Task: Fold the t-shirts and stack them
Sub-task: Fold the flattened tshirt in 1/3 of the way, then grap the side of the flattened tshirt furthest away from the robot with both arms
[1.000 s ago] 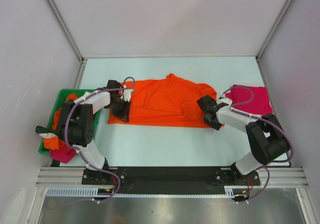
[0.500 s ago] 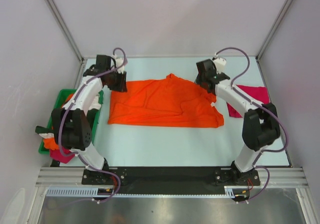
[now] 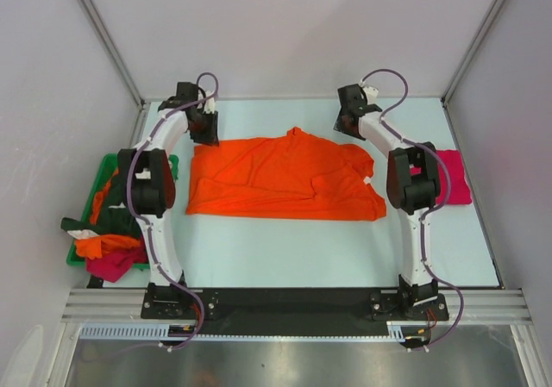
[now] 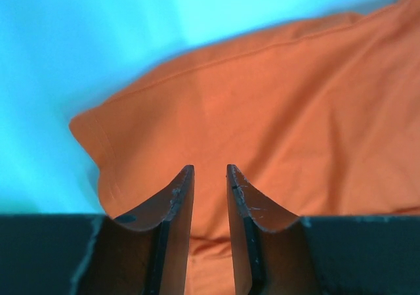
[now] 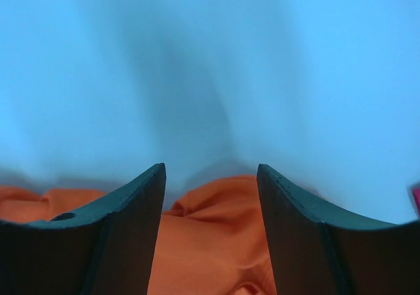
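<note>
A bright orange t-shirt (image 3: 285, 178) lies spread out in the middle of the table. My left gripper (image 3: 204, 134) hovers at its far left corner. In the left wrist view the left gripper (image 4: 210, 169) stands open by a narrow gap, with the orange cloth (image 4: 282, 104) below and nothing pinched. My right gripper (image 3: 345, 127) hovers at the shirt's far right corner. In the right wrist view the right gripper (image 5: 210, 170) is wide open over a bunched orange edge (image 5: 216, 229). A folded magenta-red t-shirt (image 3: 453, 178) lies at the right, partly behind the right arm.
A green bin (image 3: 72, 251) at the left edge holds a heap of t-shirts: dark green (image 3: 112, 219), orange (image 3: 108, 245) and magenta (image 3: 108, 268). Both arms stretch far out along the orange shirt's two sides. The enclosure walls stand close behind both grippers.
Both grippers moved from the orange shirt's near corners to its far corners, the arms stretching out. The jaws have widened a little. The shirt lies much as before.
</note>
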`<state>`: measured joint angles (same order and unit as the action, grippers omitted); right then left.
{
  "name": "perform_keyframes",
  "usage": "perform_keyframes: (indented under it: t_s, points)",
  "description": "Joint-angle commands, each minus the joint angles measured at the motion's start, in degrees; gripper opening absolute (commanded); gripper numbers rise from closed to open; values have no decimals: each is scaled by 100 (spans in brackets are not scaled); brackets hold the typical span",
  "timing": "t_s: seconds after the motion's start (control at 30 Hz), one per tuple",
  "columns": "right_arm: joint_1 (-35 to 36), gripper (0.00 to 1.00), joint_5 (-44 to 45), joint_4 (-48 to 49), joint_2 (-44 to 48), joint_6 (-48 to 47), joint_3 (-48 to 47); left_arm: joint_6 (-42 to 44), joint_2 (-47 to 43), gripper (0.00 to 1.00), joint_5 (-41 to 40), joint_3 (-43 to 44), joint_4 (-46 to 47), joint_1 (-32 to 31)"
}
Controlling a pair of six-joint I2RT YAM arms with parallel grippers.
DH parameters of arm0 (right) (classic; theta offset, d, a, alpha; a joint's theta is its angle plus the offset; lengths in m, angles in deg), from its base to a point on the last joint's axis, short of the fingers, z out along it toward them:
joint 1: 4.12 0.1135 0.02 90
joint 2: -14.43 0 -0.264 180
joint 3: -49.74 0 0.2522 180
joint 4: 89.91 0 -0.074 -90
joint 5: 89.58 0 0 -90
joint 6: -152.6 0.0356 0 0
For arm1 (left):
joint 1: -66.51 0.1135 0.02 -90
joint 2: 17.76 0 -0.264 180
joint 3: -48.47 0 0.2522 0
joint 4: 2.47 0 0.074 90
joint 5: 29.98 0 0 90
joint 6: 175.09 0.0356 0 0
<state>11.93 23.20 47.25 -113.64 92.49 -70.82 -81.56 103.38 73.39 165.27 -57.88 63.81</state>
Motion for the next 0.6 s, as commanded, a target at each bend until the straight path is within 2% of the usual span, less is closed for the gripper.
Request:
perform_keyframes:
  t_s: [0.0,0.17,0.3,0.43,0.57]
  points:
    - [3,63,-248,-9,-270,-299,-832,-107,242,32,-220,873,-98,24]
    - [-111,64,-441,-238,-719,-335,-1465,-89,436,32,-238,1086,-186,24]
    - [-173,64,-679,-160,-965,-317,-1624,-116,454,32,-150,981,-177,24]
    - [-68,63,-1292,121,-1167,-422,-1782,-125,349,32,25,744,-151,24]
    - [230,63,-1365,359,-1141,-616,-1739,-81,270,32,-18,568,-116,24]
